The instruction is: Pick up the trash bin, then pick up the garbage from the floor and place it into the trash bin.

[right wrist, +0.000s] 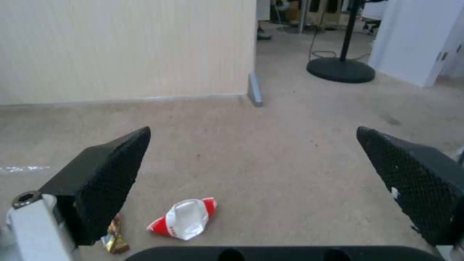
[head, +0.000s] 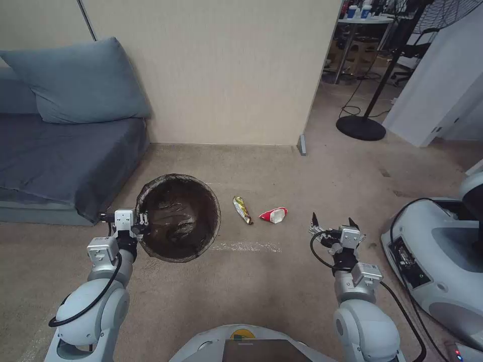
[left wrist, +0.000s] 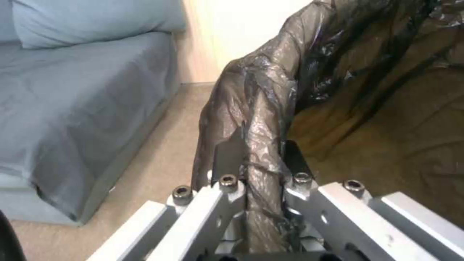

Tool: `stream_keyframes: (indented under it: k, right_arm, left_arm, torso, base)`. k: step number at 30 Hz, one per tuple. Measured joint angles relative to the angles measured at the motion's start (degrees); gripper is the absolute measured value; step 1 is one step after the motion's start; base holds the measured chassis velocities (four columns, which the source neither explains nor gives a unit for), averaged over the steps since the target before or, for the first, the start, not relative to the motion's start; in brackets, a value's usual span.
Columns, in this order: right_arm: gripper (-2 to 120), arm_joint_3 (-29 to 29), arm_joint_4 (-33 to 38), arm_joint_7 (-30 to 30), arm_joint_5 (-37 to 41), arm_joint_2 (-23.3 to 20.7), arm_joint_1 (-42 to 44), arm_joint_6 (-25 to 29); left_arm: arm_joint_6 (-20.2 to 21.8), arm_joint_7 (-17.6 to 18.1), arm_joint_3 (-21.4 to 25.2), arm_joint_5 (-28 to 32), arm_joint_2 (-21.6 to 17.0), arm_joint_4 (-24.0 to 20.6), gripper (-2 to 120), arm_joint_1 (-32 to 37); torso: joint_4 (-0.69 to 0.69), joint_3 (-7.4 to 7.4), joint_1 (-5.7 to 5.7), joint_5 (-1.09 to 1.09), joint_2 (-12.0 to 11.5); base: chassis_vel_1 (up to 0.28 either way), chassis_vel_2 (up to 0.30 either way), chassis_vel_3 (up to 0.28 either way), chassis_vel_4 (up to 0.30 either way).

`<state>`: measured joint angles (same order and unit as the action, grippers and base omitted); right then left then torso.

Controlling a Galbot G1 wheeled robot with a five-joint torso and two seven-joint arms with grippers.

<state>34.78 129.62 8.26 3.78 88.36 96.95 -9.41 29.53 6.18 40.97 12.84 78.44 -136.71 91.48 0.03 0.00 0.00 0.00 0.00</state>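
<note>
Two pieces of garbage lie on the beige carpet floor (head: 282,301): one yellow snack wrapper (head: 242,209) and one red-and-white crumpled packet (head: 273,215), side by side, ahead of the right gripper (head: 332,223) and toward its inner side. That gripper hovers above the carpet with its fingers spread wide and nothing between them. One trash bin (head: 178,217), lined with a dark brown bag (left wrist: 270,98), hangs at the left gripper (head: 141,221), whose fingers are clamped on the bin's bagged rim. One grey sofa (head: 55,161) with one blue cushion (head: 80,83) stands beyond the left gripper, against a cream wall (head: 216,70). One black fan stand (head: 361,125) sits far beyond the right gripper, and one white robot base (head: 443,266) is to its outer side.
</note>
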Motion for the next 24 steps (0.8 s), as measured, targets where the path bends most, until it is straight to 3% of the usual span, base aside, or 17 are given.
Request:
stream_keyframes:
  k: [24]
  right_arm:
    - [100,0.2,0.0,-0.5,0.1,0.0,-0.1,-0.3]
  left_arm:
    - [0.0,-0.4,0.7,0.4,-0.2,0.7,3,-0.2]
  torso:
    - [-0.03,0.00,-0.01,0.00,0.0]
  base:
    - [-0.004,0.005,0.005,-0.004]
